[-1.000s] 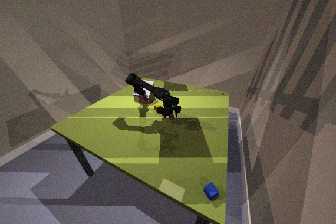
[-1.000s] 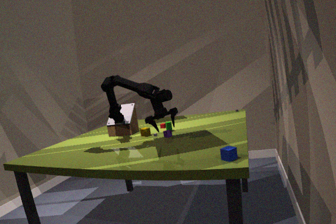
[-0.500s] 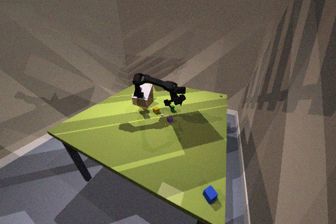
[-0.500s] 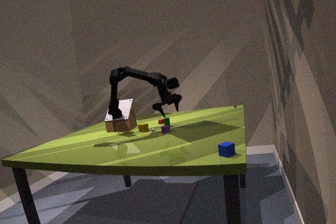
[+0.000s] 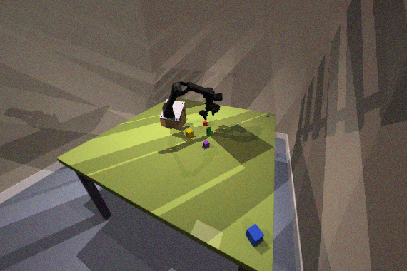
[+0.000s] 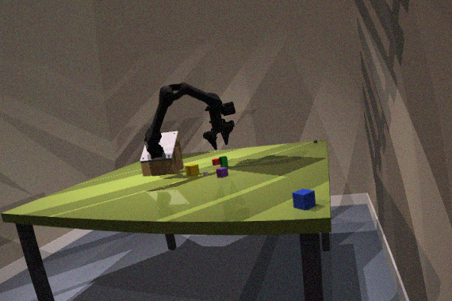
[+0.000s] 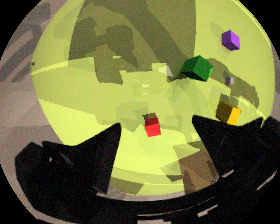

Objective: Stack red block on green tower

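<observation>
Near the centre of the top view, the wide-open, empty pincer [image 5: 209, 113] hovers above the small red block [image 5: 205, 123] on the table [image 5: 143, 180], just beside the green tower [image 5: 208, 130]. The block looks light and rigid; grip opposite flat sides.

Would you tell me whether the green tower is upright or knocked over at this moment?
Upright. The green tower stands taller than the red block beside it, and the open gripper hangs above, touching neither.
</observation>
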